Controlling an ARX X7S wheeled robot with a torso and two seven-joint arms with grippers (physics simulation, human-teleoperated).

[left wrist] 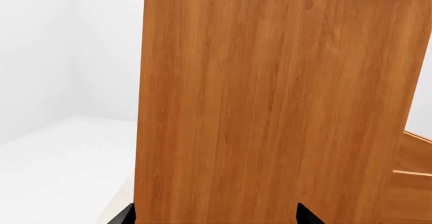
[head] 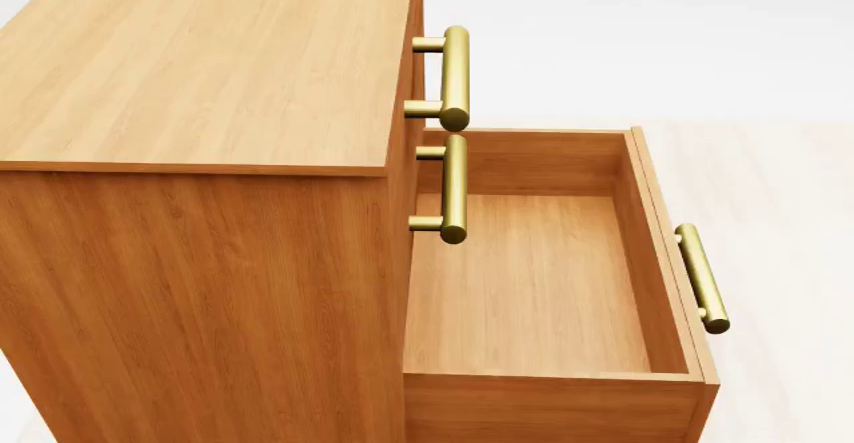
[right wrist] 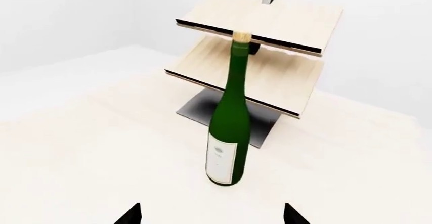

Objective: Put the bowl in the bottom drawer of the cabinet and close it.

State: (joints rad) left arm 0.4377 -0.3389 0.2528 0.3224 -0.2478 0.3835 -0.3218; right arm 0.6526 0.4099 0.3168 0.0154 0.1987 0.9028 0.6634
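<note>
Three views were given, and none of them showed the bowl, so its place could not be told.

In the left wrist view most of the picture was filled by a side wall of the cabinet (left wrist: 270, 102), orange-brown wood grain, cut off at the upper and lower edges. Only two dark fingertips (left wrist: 305, 216) of the left gripper (left wrist: 214, 216) entered at the picture's edge, standing clearly apart with nothing between them. At one edge a small part of a wooden box was seen, too little to identify.

In the head view the cabinet (head: 200, 73) stood at the left, seen from above, its base cut off. The bottom drawer (head: 534, 283) was pulled far out toward the right, and its visible floor was bare wood. Its brass handle (head: 702, 278) was on the front. The handles of the two upper drawers (head: 455, 78), both closed, hid a small part of the open drawer's inner corner. No arm appeared here.

In the right wrist view a tall green bottle (right wrist: 229, 128) stood upright on a pale surface (right wrist: 88, 133), in front of a slanted wood rack (right wrist: 260, 47) whose top was partly hidden behind the bottle's neck. The right gripper (right wrist: 212, 216) showed only two dark tips, spread apart and empty.
</note>
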